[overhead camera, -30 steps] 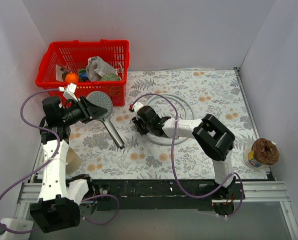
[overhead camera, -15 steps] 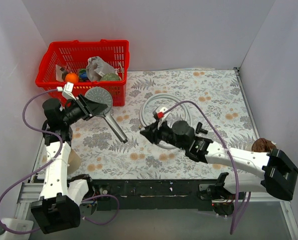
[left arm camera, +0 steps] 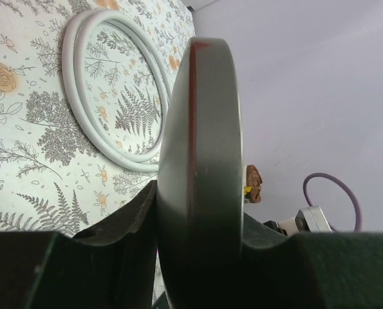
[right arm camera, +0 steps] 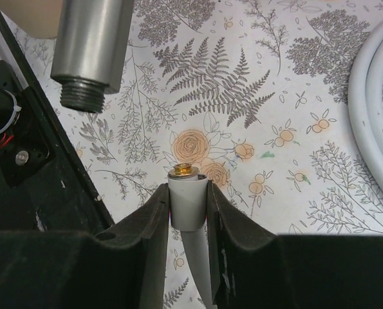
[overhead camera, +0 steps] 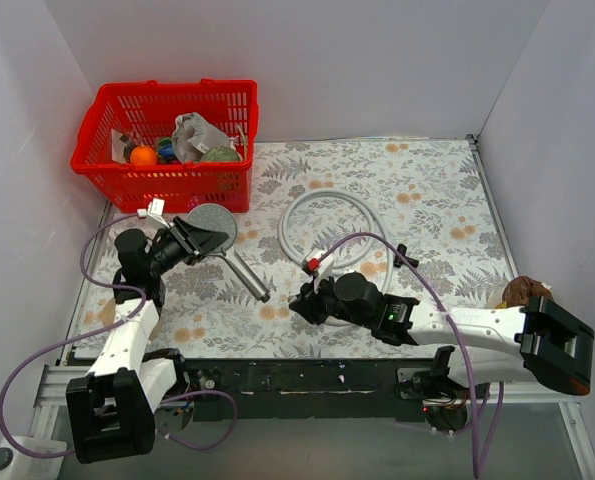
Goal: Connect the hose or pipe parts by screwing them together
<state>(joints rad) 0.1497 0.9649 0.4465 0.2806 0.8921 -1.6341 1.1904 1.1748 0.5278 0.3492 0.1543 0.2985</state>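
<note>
The grey round shower head (overhead camera: 213,220) is held off the mat, its slim metal handle (overhead camera: 248,278) slanting toward the near right. My left gripper (overhead camera: 189,240) is shut on the head's rim, which fills the left wrist view edge-on (left arm camera: 201,129) between the jaws of that gripper (left arm camera: 201,219). The whitish hose (overhead camera: 334,228) lies coiled on the floral mat. My right gripper (overhead camera: 303,300) is shut on the hose's end nut (right arm camera: 189,199), whose brass tip points up. The handle's threaded end (right arm camera: 88,93) hangs a short way to the upper left of the nut, not touching it.
A red basket (overhead camera: 175,88) of small items stands at the back left. A white cup with a brown lump (overhead camera: 524,304) sits at the mat's right edge. The black rail (overhead camera: 307,375) runs along the near edge. White walls enclose three sides.
My right gripper has carried the hose end from mid-mat toward the near edge. My left gripper has shifted the shower head nearer and to the right, bringing the handle end toward the nut.
</note>
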